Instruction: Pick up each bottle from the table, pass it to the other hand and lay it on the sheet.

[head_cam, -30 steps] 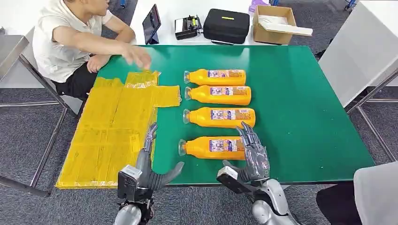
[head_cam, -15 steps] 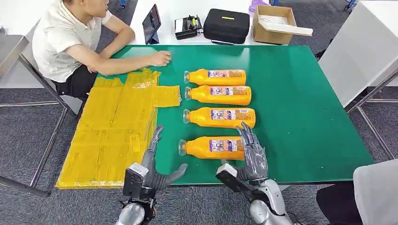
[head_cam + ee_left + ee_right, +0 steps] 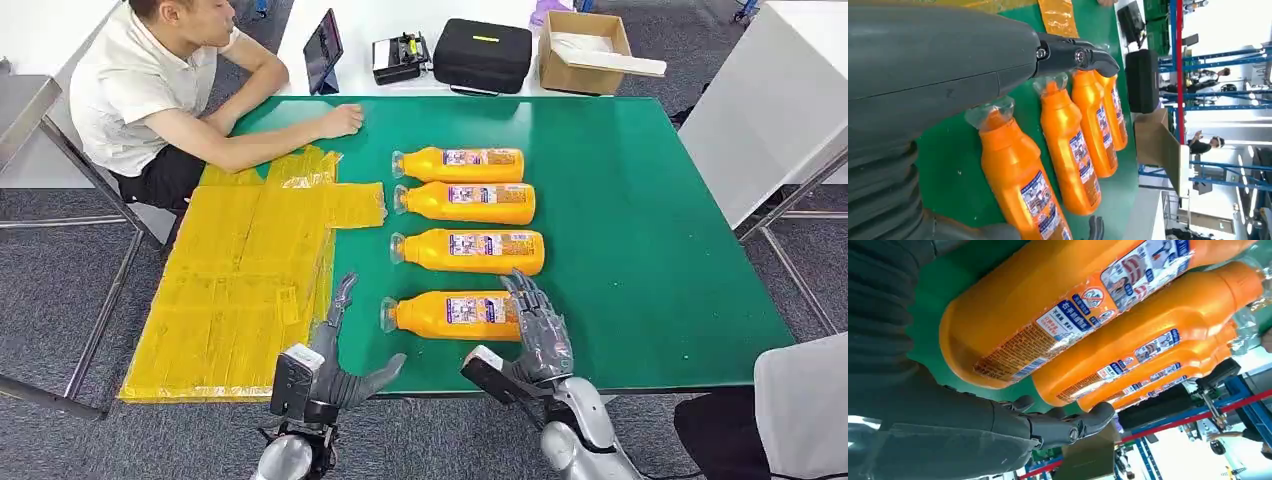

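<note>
Green table (image 3: pixel 640 250) carries everything; yellow sheet (image 3: pixel 240 280) covers its left side and overhangs the left and near edges, nothing laid on it yet; person (image 3: pixel 150 90) sits at the far-left corner, forearm down on the table with the fist at the far edge, where 0.5 s ago it lay slightly nearer the sheet's far end, and 1.0 s ago the hand was raised and blurred. Four orange bottles lie on their sides in a column mid-table, caps toward the sheet, none shifted since the earlier frames; nearest bottle (image 3: pixel 455 315) close to the near edge, next bottle (image 3: pixel 470 250) just beyond it, apart. Black case (image 3: pixel 482 52), cardboard box (image 3: pixel 582 45) and tablet (image 3: pixel 322 48) sit on the white surface behind the table. Right hand (image 3: pixel 538 335) at the near edge, fingers spread and pointing away, tips reaching the base end of the nearest bottle; holding nothing; it has come down a little. Left hand (image 3: pixel 335 355) at the near edge between sheet and bottle cap, fingers apart, thumb out toward the bottle, empty; it has crept right, toward the bottle.
</note>
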Motion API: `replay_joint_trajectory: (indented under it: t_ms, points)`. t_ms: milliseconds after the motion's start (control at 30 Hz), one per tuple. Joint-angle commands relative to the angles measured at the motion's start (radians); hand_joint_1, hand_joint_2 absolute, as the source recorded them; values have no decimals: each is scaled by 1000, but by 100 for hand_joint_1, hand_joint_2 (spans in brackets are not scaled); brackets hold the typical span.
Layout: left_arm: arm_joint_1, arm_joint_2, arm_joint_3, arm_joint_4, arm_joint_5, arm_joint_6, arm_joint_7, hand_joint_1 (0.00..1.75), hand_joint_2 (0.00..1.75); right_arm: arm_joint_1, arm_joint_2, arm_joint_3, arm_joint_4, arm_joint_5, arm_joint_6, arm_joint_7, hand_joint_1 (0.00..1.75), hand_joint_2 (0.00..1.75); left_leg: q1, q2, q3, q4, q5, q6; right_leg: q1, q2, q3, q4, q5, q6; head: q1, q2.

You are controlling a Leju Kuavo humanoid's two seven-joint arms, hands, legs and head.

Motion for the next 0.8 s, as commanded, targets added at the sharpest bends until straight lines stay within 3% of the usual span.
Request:
replay_joint_trajectory:
  t_ms: [33,467,800]
  points:
    - [-40,7,-26,64,6,-2,7,0,175,-50,-25,37,60,3,13,6,0,175,1,3,6,0,-2,0,1,1,5,-1,-1,-4,0,0]
    - [-51,8,-37,55,24,-18,10,0,175,-123,-46,98,112,17,56,10,0,175,1,4,5,0,-2,0,1,2,4,-1,-1,-4,0,0]
    - [-49,-3,-39,56,25,-14,24,0,175,-179,-94,143,187,4,176,63,0,175,0,2,4,0,-1,0,1,0,4,-1,-1,-3,0,0]
